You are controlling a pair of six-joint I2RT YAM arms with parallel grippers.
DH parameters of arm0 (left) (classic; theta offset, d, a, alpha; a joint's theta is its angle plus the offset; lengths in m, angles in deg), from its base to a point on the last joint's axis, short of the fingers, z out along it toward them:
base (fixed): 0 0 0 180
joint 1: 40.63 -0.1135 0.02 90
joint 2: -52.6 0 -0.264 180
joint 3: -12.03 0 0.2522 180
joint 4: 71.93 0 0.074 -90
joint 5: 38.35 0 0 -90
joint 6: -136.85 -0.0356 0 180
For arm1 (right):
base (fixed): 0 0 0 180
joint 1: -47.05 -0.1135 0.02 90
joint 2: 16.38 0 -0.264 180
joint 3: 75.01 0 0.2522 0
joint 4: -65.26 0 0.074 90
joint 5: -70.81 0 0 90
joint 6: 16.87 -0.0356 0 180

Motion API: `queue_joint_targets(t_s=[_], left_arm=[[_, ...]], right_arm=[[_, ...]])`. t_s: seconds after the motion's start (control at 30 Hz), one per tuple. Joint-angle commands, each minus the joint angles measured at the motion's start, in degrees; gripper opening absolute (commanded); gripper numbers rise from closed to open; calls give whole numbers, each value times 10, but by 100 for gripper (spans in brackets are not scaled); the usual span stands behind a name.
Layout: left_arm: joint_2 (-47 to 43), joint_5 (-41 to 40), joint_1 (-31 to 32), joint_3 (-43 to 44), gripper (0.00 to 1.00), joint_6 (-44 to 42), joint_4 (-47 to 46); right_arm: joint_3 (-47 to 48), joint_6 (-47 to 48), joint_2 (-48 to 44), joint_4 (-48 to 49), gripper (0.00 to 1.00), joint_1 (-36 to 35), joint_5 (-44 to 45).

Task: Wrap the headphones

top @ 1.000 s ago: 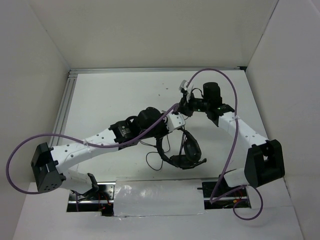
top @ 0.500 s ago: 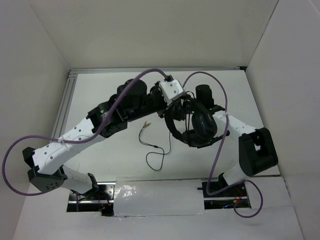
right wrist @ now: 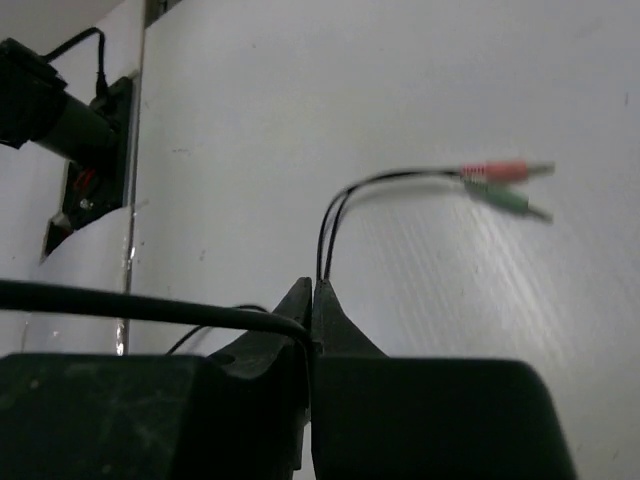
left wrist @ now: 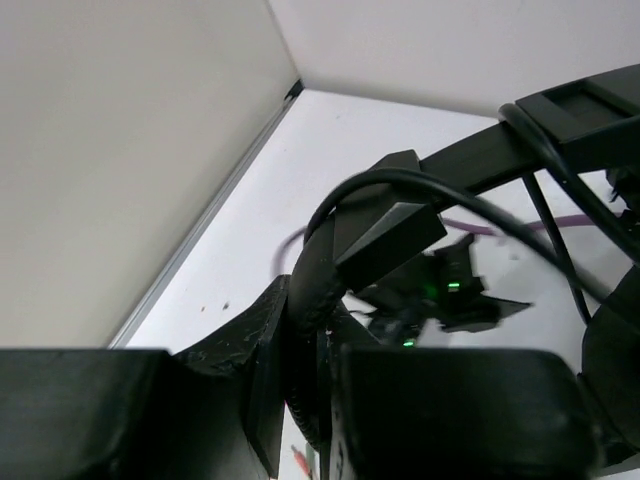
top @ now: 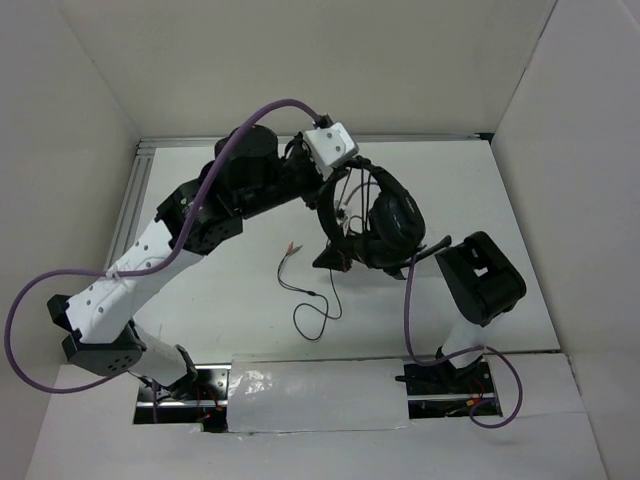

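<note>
The black headphones (top: 385, 222) hang above the table's middle, headband (top: 340, 200) to the left, one round earcup (top: 395, 215) facing up. My left gripper (top: 338, 180) is shut on the headband (left wrist: 318, 268), which sits pinched between its jaws. My right gripper (top: 330, 258) is just below the headphones, shut on the thin black cord (right wrist: 328, 225). The cord runs out past its tips to the red and green plugs (right wrist: 505, 185). In the top view the plugs (top: 292, 248) lie on the table and the slack cord (top: 315, 318) loops toward the front.
White walls enclose the table on three sides, with a metal rail (top: 128, 215) along the left edge. The right arm's folded elbow (top: 480, 278) stands at the right. Purple robot cables (top: 410, 310) hang near both arms. A foil-covered strip (top: 310, 395) lies at the front edge.
My left gripper has carried the headphones up and toward the back. My right arm has folded back, its gripper dropping lower and left onto the cord. The plugs have stayed put.
</note>
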Motion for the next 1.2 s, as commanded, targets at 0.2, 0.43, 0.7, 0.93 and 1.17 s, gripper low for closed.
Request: queue_joint_targets(t_s=[0.2, 0.43, 0.7, 0.93, 1.17], left_arm=[[28, 85, -219, 51, 0, 114, -21], [88, 25, -334, 59, 0, 250, 9], [79, 48, -374, -33, 0, 290, -29], [57, -44, -377, -34, 0, 314, -3], [94, -131, -407, -10, 0, 361, 39]], right_arm=[[-235, -221, -83, 235, 0, 8, 185], [-292, -239, -216, 108, 0, 6, 314], [-240, -270, -331, -67, 0, 8, 370], [-243, -259, -400, -100, 0, 12, 383], [-235, -219, -509, -206, 0, 0, 445]])
